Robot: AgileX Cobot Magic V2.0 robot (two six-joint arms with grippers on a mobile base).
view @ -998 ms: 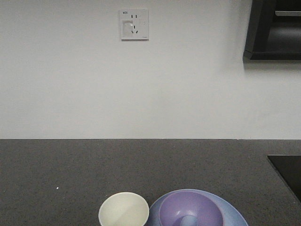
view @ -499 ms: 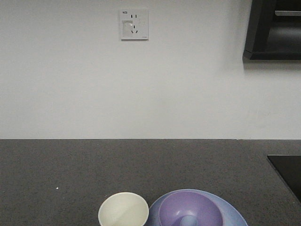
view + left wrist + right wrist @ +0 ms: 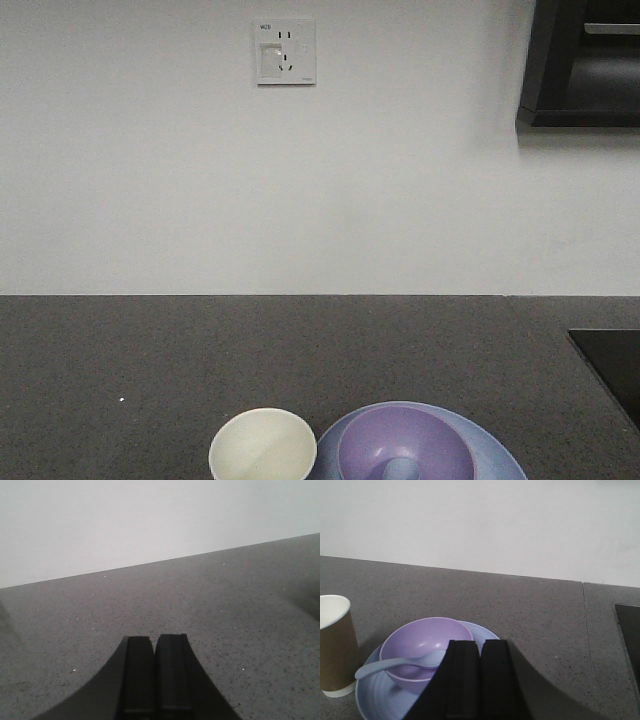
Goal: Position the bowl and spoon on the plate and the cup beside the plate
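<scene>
Dark speckled countertop [image 3: 150,360] is backed by a white wall [image 3: 300,180]. Bowl [image 3: 426,647] is seated on plate [image 3: 375,692], spoon [image 3: 395,663] laid across its rim, scoop inside. Cup [image 3: 335,645] stands upright just beside the plate, apparently apart. Plate's near edge is cut off. Left gripper [image 3: 156,675] and right gripper [image 3: 480,680] are closed, nothing held.

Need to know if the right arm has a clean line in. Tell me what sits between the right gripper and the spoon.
Nothing visible does. In the right wrist view the right gripper, jaws together, is just in front of the bowl on the plate; the spoon lies in the bowl, handle over the rim toward the cup.
</scene>
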